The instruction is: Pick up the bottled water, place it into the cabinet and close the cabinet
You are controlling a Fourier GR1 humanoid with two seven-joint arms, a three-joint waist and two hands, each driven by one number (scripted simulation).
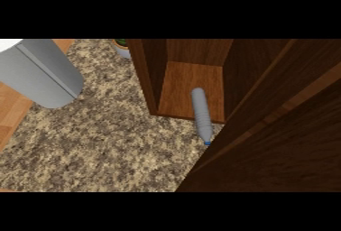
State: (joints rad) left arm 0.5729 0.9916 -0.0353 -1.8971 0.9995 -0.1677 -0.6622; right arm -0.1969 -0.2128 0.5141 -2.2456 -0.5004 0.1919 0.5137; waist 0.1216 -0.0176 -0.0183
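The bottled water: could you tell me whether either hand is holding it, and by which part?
Nothing holds it. The bottled water lies alone on the cabinet floor; no hand shows.

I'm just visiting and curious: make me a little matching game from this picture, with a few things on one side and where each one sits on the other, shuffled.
Things:
1. bottled water
2. cabinet door
3. grey container
4. counter

Places or states:
A. standing at the upper left of the view
B. lying on its side on the cabinet's wooden floor, its blue cap end sticking out past the front edge
C. speckled stone surface spread across the lower left
D. dark wood panel, swung open, filling the lower right

Pairs: 1-B, 2-D, 3-A, 4-C
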